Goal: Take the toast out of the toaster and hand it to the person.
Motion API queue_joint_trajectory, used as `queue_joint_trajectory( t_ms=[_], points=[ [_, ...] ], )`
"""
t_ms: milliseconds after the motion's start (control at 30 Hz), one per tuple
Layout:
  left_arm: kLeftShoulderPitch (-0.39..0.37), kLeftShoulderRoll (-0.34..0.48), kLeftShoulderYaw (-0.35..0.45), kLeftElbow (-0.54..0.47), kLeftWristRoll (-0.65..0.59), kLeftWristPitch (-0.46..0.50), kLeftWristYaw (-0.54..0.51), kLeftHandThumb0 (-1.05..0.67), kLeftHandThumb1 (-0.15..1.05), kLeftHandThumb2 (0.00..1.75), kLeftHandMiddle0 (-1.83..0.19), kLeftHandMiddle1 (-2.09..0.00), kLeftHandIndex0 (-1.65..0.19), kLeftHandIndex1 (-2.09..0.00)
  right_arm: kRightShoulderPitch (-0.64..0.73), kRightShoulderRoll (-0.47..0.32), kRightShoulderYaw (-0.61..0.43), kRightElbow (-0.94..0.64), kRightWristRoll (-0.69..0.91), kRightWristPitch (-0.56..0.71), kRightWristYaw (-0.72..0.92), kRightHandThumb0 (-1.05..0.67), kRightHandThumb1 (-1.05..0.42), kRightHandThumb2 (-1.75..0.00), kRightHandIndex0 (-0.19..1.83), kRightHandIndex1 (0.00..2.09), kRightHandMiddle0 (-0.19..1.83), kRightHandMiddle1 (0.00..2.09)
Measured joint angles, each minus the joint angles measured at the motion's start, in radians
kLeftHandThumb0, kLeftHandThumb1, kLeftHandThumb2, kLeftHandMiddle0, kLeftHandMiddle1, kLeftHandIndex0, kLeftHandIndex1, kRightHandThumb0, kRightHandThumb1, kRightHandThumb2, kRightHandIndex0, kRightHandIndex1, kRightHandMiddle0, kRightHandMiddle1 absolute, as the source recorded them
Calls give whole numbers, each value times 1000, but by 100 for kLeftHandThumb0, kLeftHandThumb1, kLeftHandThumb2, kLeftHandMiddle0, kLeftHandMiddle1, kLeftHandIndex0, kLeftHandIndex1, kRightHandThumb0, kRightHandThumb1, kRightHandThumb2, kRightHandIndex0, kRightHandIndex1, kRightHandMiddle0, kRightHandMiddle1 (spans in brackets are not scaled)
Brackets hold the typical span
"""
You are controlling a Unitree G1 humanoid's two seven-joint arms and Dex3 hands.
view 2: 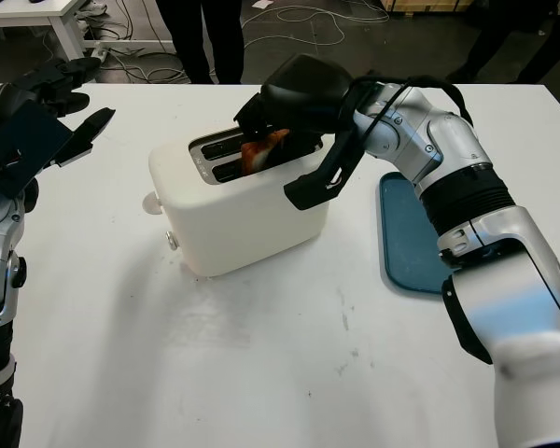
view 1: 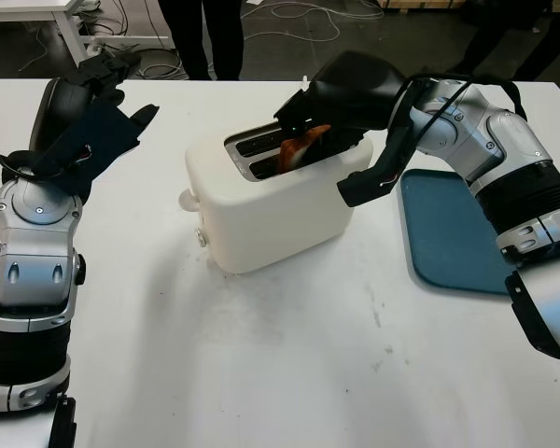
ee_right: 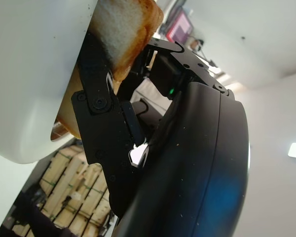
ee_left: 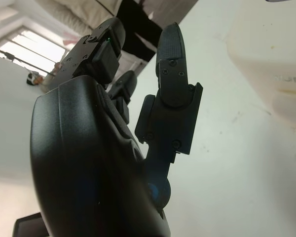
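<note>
From the left eye we see our right robot hand (view 1: pixel 310 131) bent over the top of the white toaster (view 1: pixel 271 201), which stands in the middle of the white worktop (view 1: pixel 289 364). The toast (view 1: pixel 297 149) sits partly raised in the nearer slot, and our fingers are closed around its upper end. Our left robot hand (view 1: pixel 98 117) hangs open above the far left of the worktop, well apart from the toaster. A blue tray (view 1: pixel 448 233) lies to the right, and a person's legs (view 1: pixel 208 33) stand beyond the far edge.

The right eye gives the same scene with the toast (view 2: pixel 261 149) a little plainer against the slot.

The left wrist view shows our left fingers (ee_left: pixel 170 74) holding nothing, with the toaster's wall (ee_left: pixel 271 49) near by.

The right wrist view adds what the head views hide: a black finger (ee_right: pixel 101 133) lies across the pale face of the toast (ee_right: pixel 123 37), pinching it by its edge while the lower part is still inside the slot.

We judge the hold to be shallow. If we pull at a slant, the slice could jam against the slot and tear or slip out, or the light toaster could tip or lift along with it.
</note>
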Motion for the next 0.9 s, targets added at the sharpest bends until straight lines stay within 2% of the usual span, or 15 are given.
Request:
queue_joint_trajectory(
  t_ms=[333, 633, 900],
  points=[
    [0, -2, 0, -3, 0, 15, 0, -48, 92, 39, -12, -67, -46, -7, -5, 21, -54, 110, 58, -22, -45, -45, -92, -40, 104, 175, 76, 175],
    [0, -2, 0, -2, 0, 17, -1, -46, 92, 39, -12, -66, -43, -5, -119, 23, -175, 247, 223, -15, 10, -37, -92, -36, 91, 175, 68, 175],
    [0, -4, 1, -2, -1, 16, -1, -47, 92, 38, -13, -66, -46, -6, -189, 21, -286, 363, 361, 9, 64, -52, -92, -41, 108, 175, 83, 175]
  ],
)
